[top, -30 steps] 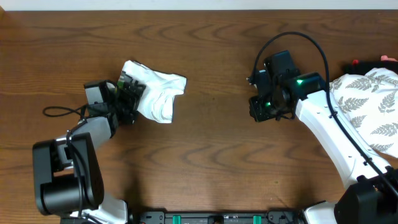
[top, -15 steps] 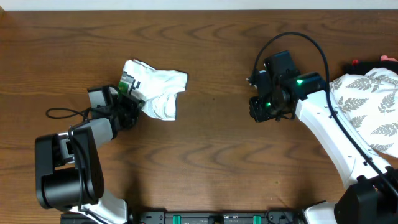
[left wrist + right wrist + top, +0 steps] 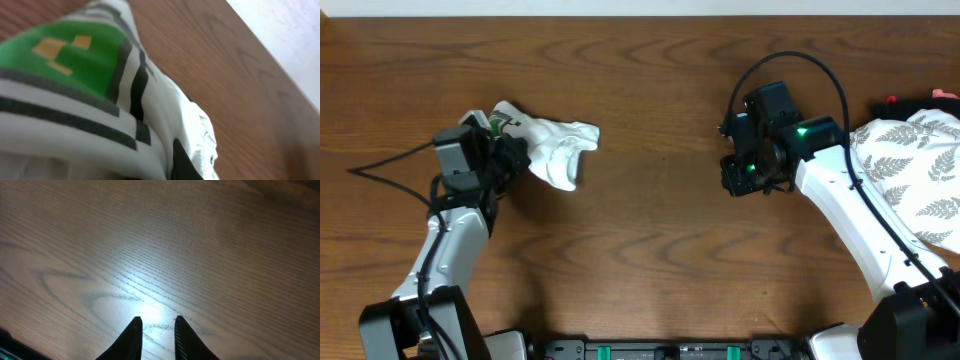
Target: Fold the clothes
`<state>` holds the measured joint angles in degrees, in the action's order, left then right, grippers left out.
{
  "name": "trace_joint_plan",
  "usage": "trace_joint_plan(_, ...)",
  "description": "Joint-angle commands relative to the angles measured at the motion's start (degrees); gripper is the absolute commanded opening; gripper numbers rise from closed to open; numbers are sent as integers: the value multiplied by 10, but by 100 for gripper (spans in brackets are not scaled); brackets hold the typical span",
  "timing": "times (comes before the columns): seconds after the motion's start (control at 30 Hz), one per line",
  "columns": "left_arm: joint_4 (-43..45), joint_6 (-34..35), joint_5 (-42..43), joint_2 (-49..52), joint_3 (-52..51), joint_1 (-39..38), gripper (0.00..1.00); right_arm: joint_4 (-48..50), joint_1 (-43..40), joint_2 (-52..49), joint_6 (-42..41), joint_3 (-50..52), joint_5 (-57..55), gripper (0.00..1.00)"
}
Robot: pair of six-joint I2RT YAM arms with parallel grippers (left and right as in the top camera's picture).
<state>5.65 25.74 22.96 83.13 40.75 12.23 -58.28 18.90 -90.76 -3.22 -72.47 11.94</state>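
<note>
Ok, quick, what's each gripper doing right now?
Left gripper: closed on the white T-shirt.
Right gripper: slightly open, holding nothing.

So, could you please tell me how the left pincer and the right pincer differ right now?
The left pincer is shut on the bunched white T-shirt; the right pincer holds nothing, its fingers slightly apart. The left pincer sits on the left against the T-shirt; the right pincer hovers over bare wood on the right. Both are over the same wooden table.
</note>
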Motion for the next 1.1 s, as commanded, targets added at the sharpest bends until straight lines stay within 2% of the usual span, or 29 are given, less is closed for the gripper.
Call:
trace_joint_plan(0.0,-8,-81,-16,-4,33,34,6,-1,2,10,-6,2,-1,21)
trace_joint_plan(0.47,-2,-80,-37,36,110,153,6,-1,2,10,-6,2,-1,21)
trace_joint_plan(0.73,22,-60,-130,68,131,195,6,-5,2,10,-6,2,-1,21)
trace_joint_plan(0.87,72,-11,-154,68,131,228,6,-7,2,10,-10,2,-1,21)
trace_joint_plan(0.97,79,61,-204,68,131,253,6,-11,2,10,-10,2,-1,21)
trace_joint_plan(1.07,91,65,-209,77,131,265,6,-13,2,10,-10,2,-1,21)
